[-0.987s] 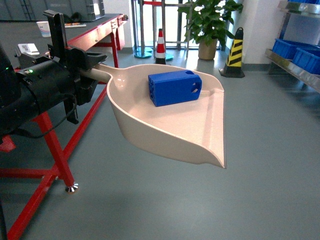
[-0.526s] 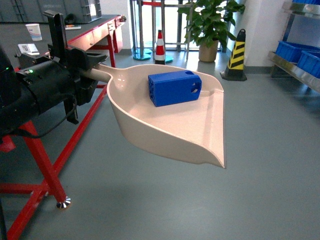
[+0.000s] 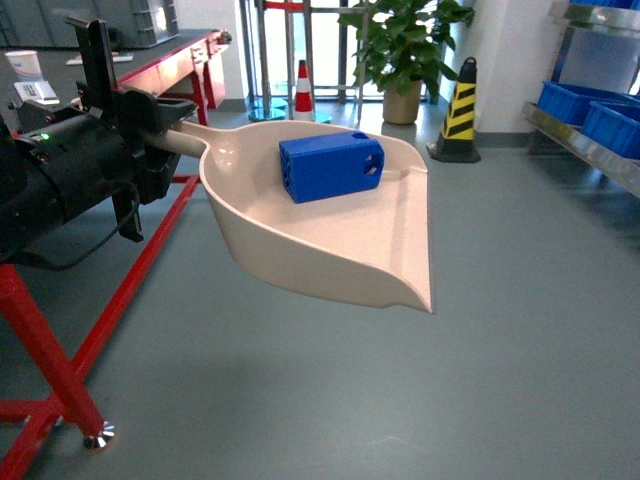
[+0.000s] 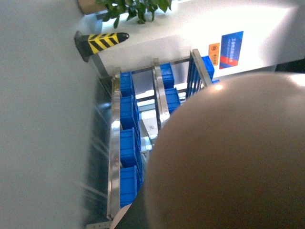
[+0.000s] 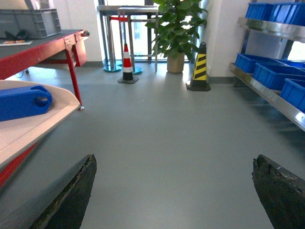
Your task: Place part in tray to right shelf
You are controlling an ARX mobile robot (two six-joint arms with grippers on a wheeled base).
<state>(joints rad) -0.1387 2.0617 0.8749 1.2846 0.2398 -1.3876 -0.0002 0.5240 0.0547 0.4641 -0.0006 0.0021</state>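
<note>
The small bright-blue plastic block with round holes at one end [image 3: 331,167] lies inside the large cream plastic scoop with raised curved sides [image 3: 330,255], near its back wall, holes turned to the right of the head view. It sits in the same place in the scoop as one second ago. The scoop is in the air above the grey floor [image 3: 520,330], its flat lip pointing down and to the right.

The left gripper [image 3: 150,125] is clenched on the scoop's straight handle [image 3: 185,140]. In the left wrist view the scoop's underside fills the lower right of the picture.

Compared with the earlier pictures, scoop and block now stand a little higher and more to the left in the head view, and the red table frame [image 3: 60,370] and its foot have shifted left. The stainless-steel rack with blue crates [image 3: 590,130] shows at the right edge, well apart from the scoop.

The right gripper [image 5: 174,191] is released: its two dark fingers [image 5: 71,195] stand wide apart over the floor, holding nothing. Its fingertips show in the lower part of the right wrist view.
</note>
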